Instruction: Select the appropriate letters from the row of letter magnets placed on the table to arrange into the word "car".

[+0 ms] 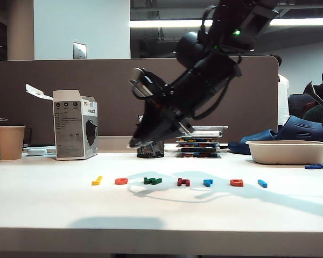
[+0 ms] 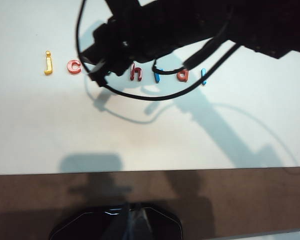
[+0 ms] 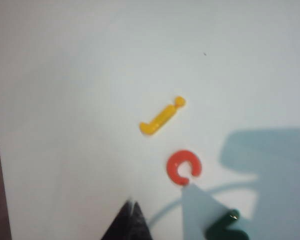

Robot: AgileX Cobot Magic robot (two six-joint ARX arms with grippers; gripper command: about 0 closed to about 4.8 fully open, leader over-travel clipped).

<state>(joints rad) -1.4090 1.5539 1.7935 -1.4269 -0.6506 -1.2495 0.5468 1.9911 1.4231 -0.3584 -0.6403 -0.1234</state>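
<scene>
The row of letter magnets lies across the white table (image 1: 54, 204): yellow j (image 1: 97, 180), orange-red c (image 1: 121, 181), a green letter (image 1: 152, 181), dark-red h (image 1: 183, 182), light-blue r (image 1: 207, 183), orange-red a (image 1: 236, 183) and a blue bar (image 1: 262, 183). My right gripper (image 1: 135, 143) reaches down across the middle and hangs shut and empty above the table. In its wrist view the tips (image 3: 132, 206) are just short of the c (image 3: 184, 168), with the j (image 3: 162, 116) beyond. My left gripper (image 2: 130, 209) is shut, high and away from the row. The right arm hides the green letter from its camera.
A white tray (image 1: 287, 151) stands at the back right with dark-blue pieces (image 1: 317, 166) beside it. A cardboard box (image 1: 75, 124) and paper cup (image 1: 10, 142) stand at the back left. A mesh pot (image 1: 150, 149) and a stack of trays (image 1: 198, 142) sit behind the row.
</scene>
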